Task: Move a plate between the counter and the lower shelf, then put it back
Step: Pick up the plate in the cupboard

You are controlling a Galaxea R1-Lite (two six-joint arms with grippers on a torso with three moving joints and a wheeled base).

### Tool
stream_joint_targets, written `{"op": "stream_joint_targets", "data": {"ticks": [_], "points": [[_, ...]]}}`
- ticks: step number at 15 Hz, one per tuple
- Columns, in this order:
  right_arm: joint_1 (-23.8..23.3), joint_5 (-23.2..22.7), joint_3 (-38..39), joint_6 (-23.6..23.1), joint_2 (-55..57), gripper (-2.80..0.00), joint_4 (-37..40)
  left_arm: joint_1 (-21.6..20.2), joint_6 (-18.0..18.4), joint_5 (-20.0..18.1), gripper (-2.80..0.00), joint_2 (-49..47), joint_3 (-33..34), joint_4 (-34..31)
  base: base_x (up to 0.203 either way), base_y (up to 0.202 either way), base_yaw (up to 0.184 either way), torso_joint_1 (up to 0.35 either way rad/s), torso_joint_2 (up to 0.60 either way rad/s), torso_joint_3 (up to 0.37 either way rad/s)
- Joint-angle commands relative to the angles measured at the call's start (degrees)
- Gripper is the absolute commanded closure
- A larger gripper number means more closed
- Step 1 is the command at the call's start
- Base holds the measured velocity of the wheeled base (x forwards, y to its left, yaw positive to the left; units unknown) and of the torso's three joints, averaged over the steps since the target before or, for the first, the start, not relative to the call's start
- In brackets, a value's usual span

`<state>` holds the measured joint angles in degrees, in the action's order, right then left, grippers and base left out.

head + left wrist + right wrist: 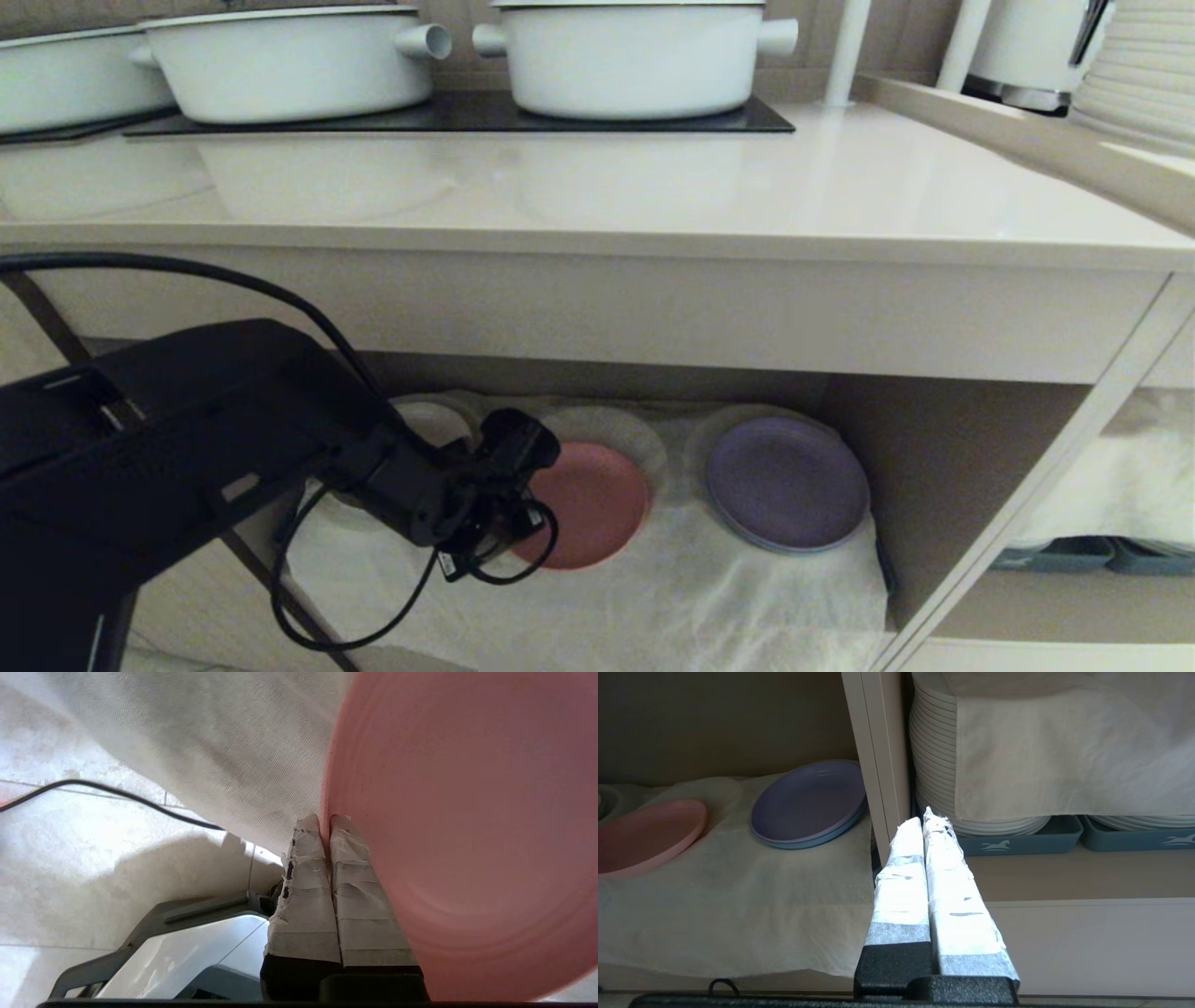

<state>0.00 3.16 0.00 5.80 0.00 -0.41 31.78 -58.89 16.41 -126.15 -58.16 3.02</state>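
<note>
The pink plate [597, 504] is in the lower shelf [672, 597], over its white gauzy cloth, left of a purple plate [787, 483]. My left gripper [532, 504] reaches in from the left and is shut on the plate's left rim. In the left wrist view the taped fingers [303, 882] pinch the rim of the pink plate [467, 835]. I cannot tell whether the plate rests on the cloth or is lifted. The counter [597, 205] lies above. My right gripper [924, 819] is shut and empty, outside the shelf by its right post; from there the pink plate [644, 830] also shows.
Two white pots [635, 56] stand on the black hob [448, 117]. White plates [607, 434] lie under the cloth behind the pink one. The cubby to the right holds stacked white plates [934, 765] in blue-grey trays [1017, 842]. A shelf post [878, 765] divides the cubbies.
</note>
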Motion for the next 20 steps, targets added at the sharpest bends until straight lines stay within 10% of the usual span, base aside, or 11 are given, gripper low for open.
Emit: {"op": "stream_joint_targets", "data": {"ticks": [1,20], "points": [[0.0,0.0,0.0,0.1,0.0,0.00,0.0,0.0,-0.3,0.0,0.00,1.3,1.3,0.1,0.000,0.000,0.000,0.000,0.00,0.000],[0.0,0.0,0.0,0.0,0.0,0.00,0.0,1.8,-0.4,-1.3,0.00,13.9,14.4,0.0,0.000,0.000,0.000,0.000,0.00,0.000]]}}
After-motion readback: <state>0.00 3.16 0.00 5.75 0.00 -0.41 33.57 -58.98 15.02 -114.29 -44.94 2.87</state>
